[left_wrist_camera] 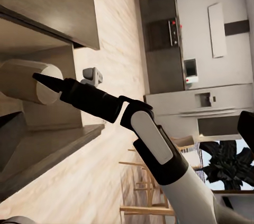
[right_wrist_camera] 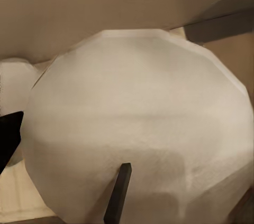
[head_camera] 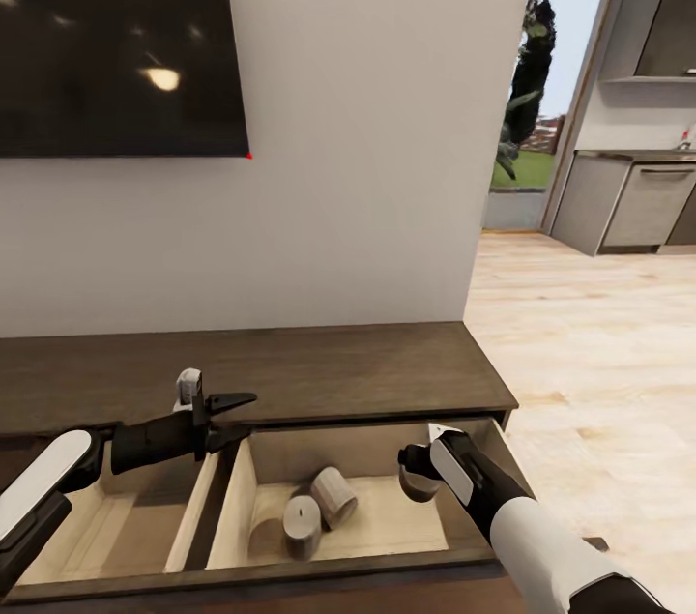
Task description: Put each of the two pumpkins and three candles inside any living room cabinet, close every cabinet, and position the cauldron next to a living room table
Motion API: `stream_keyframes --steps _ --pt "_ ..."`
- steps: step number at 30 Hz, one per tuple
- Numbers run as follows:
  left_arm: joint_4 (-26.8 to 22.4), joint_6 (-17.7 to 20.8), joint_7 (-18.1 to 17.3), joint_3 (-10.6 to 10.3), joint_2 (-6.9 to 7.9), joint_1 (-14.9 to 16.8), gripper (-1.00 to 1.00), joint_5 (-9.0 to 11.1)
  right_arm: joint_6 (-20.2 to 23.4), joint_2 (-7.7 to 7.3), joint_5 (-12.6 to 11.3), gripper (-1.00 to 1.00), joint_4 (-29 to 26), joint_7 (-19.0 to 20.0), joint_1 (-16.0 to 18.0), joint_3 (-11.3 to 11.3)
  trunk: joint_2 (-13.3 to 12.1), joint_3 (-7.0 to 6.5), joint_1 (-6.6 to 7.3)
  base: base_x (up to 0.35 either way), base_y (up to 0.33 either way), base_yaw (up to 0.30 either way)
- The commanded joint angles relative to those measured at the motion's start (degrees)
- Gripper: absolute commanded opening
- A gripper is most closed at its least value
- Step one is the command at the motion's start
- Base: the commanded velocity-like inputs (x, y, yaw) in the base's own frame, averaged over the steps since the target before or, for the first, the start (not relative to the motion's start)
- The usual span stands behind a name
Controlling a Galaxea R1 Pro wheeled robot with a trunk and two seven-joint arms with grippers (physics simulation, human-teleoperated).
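Note:
The cabinet [head_camera: 319, 365] is a long dark unit against the wall, with two pale-lined drawers pulled out. Two tan candles lie in the right drawer [head_camera: 406, 527]: one stands upright [head_camera: 302, 525], the other is tipped over [head_camera: 334, 496]. My right gripper [head_camera: 418, 471] hangs over that drawer's right end, shut on a third candle [head_camera: 419, 488]. That candle's pale end face [right_wrist_camera: 137, 123] sits close to the right wrist camera, with a dark fingertip [right_wrist_camera: 119, 187] against it. In the left wrist view the right arm's finger [left_wrist_camera: 50, 82] lies across this candle [left_wrist_camera: 24, 81]. My left gripper [head_camera: 234, 417] is open and empty above the divider between the drawers.
The left drawer [head_camera: 116, 517] has nothing in it. A dark TV screen [head_camera: 116, 34] hangs on the wall above the cabinet. To the right, light wood floor [head_camera: 599, 353] runs to a kitchen with grey counters [head_camera: 638, 198] and a glass door [head_camera: 532, 111].

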State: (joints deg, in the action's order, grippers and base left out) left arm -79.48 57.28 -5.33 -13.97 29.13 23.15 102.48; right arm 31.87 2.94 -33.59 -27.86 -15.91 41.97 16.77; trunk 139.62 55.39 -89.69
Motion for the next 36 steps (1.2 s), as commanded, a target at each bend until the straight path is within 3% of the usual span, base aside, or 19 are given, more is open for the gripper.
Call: stream_keyframes --steps 1,12,21,30,36 --pt "0.03 0.03 -0.56 -0.09 0.05 0.05 1.00 -0.42 0.12 -0.04 -0.60 -1.00 -0.09 -0.53 0.04 0.37 0.02 0.06 -0.02 0.163 0.000 0.000" --pt "0.03 0.03 -0.57 -0.09 0.05 0.05 1.00 -0.35 0.12 -0.04 -0.60 -1.00 0.00 -0.53 0.04 0.37 0.02 0.06 -0.02 0.024 0.000 0.000" --pt "0.03 0.03 -0.57 -0.09 0.05 0.05 1.00 -0.35 0.12 -0.04 -0.60 -1.00 0.06 -0.53 0.03 0.37 3.62 1.68 -1.99 0.000 0.000 0.000" --pt "-0.69 0.03 -0.59 -0.09 0.07 0.03 1.00 -0.35 -1.55 -0.04 -0.54 -1.00 0.17 -0.53 0.02 0.44 3.74 3.67 -2.22 0.000 0.000 0.000" --pt "-5.74 0.03 -0.58 0.11 0.13 -1.75 1.00 -0.35 -2.34 -0.04 -0.58 -1.00 0.19 -0.53 0.04 1.86 3.82 5.00 -2.37 0.000 0.000 0.000"
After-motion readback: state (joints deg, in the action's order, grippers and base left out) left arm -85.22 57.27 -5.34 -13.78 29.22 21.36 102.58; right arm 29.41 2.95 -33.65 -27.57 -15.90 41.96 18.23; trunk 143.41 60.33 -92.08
